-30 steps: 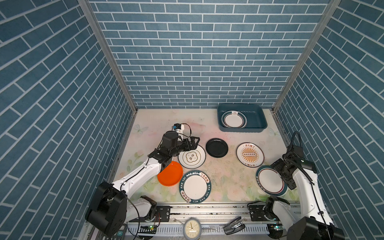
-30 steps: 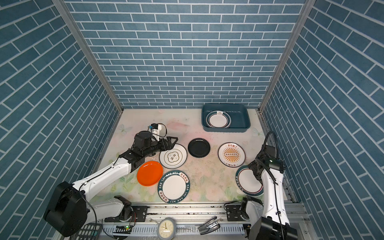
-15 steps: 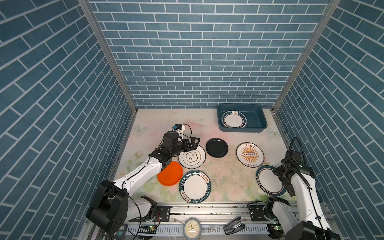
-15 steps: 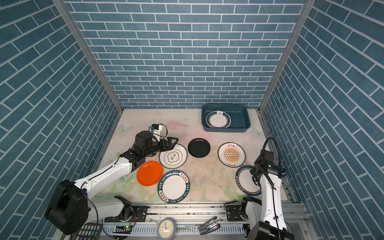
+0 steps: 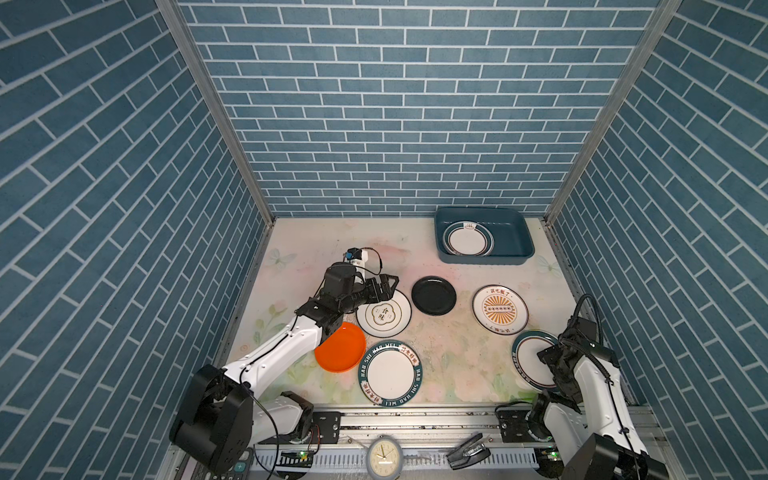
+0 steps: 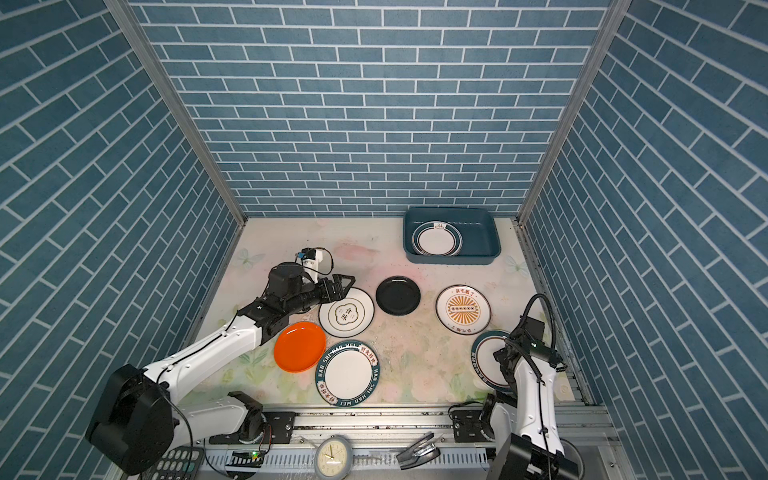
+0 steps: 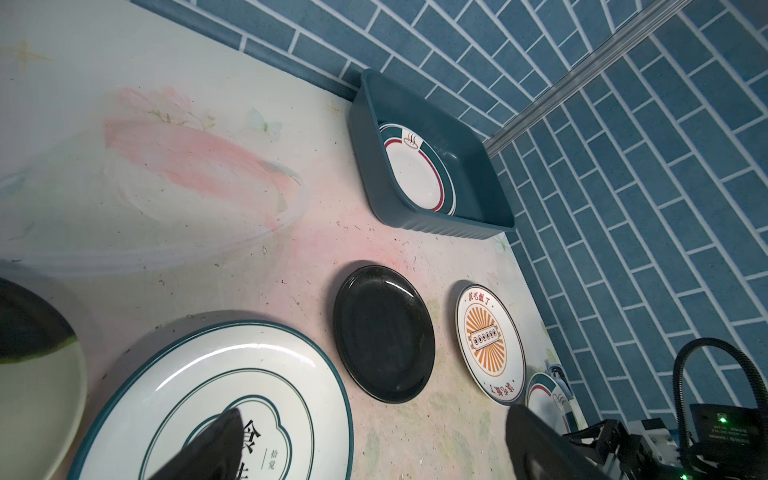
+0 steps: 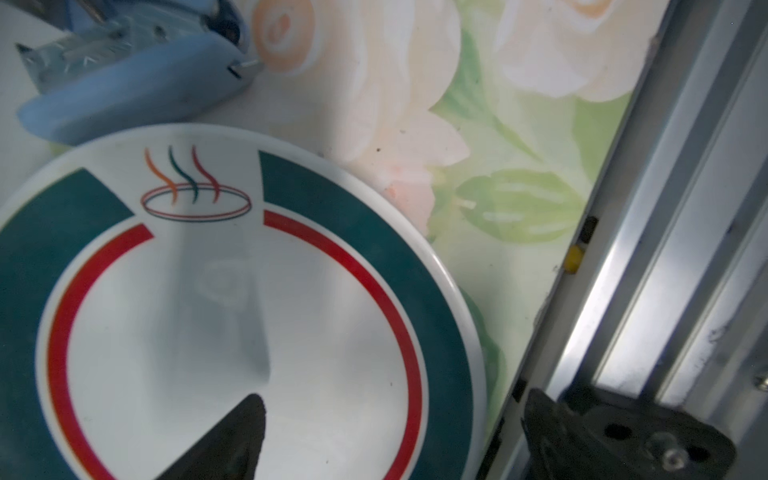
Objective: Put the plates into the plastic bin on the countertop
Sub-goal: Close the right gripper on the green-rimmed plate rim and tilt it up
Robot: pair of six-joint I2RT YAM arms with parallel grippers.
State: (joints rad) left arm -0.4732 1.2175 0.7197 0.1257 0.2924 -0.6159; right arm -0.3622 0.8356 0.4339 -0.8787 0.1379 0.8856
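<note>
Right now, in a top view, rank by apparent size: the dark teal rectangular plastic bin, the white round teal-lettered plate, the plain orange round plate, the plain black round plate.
1. teal plastic bin
2. teal-lettered white plate
3. orange plate, partly under the left arm
4. black plate, slightly smaller-looking

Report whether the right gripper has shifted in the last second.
Yes. The right gripper has drawn back toward the front rail, away from the plastic bin, now straddling the steam-logo plate's rim.
</note>
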